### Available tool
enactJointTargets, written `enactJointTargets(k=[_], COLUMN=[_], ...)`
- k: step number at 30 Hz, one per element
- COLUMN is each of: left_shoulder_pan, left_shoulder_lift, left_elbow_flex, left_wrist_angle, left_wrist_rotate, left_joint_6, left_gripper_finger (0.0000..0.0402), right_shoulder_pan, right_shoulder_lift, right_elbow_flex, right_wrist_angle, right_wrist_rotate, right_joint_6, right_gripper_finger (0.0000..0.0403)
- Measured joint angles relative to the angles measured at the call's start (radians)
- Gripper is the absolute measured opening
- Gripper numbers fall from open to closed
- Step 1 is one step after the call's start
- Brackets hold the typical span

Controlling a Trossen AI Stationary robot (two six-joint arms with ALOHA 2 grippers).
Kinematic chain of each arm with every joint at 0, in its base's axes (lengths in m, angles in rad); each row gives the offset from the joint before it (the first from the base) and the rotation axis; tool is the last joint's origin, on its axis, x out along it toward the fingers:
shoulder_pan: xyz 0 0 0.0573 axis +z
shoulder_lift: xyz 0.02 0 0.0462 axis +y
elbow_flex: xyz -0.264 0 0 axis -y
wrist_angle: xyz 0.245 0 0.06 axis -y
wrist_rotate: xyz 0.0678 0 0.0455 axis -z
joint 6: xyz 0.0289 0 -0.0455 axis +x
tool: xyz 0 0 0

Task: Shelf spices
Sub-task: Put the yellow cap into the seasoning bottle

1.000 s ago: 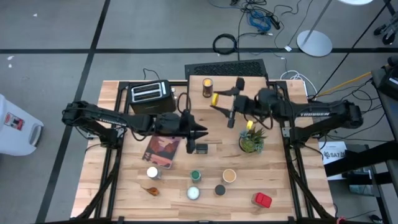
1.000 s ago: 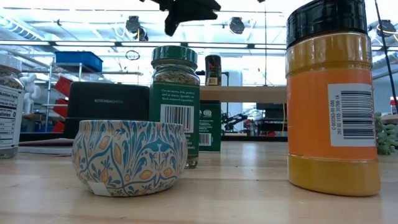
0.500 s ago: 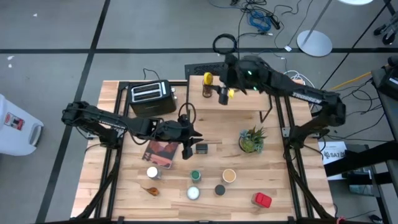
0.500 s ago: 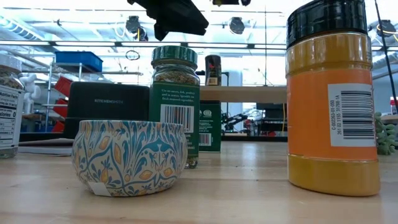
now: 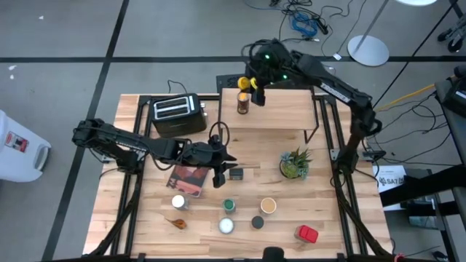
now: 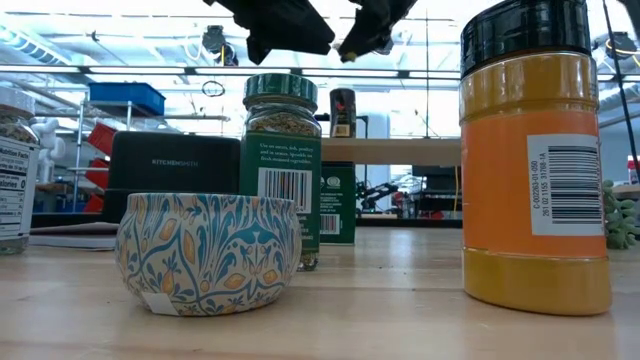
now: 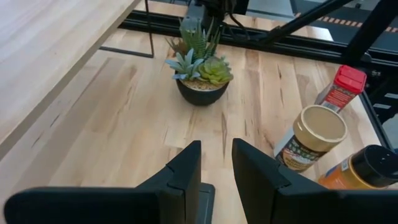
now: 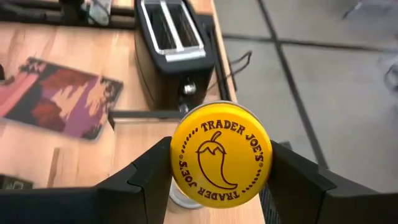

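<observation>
While left tool (image 5: 220,177) parted above bench (image 5: 145,218) centre, right tool (image 5: 255,86) clenched on yellow-lidded jar (image 8: 221,155) over shelf (image 5: 291,109) far-left corner.

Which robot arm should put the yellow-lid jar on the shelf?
The right one, probably. Its right gripper is shut on the yellow-lid jar and hangs at the shelf beside a jar standing there. The left gripper is above the bench, right of the book, holding nothing.

Even overhead light; low view backlit by bright windows; near jars soft-focus.
</observation>
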Motion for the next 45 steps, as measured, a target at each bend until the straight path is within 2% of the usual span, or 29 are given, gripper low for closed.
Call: enactJointTargets(k=[7, 12, 23, 45], left_shoulder_pan=[0.0, 0.0, 0.0, 0.001], left_shoulder_lift=[0.0, 0.0, 0.0, 0.0], left_elbow_flex=[0.0, 0.0, 0.0, 0.0], left_wrist_angle=[0.001, 0.001, 0.003, 0.013], left_wrist_rotate=[0.0, 0.0, 0.0, -0.02], left_joint_6=[0.0, 0.001, 0.001, 0.002], left_gripper_finger=[0.0099, 0.0099, 0.0099, 0.0099], right_shoulder_pan=[-0.023, -0.034, -0.042, -0.027], right_shoulder_lift=[0.12, 0.169, 0.225, 0.238], right_elbow_flex=[0.201, 0.263, 0.266, 0.266], right_wrist_angle=[-0.165, -0.202, -0.326, -0.308], right_wrist_rotate=[-0.07, -0.079, -0.076, -0.099], right_joint_6=[-0.03, -0.033, -0.062, -0.054], right_gripper_finger=[0.0208, 0.0208, 0.0208, 0.0208])
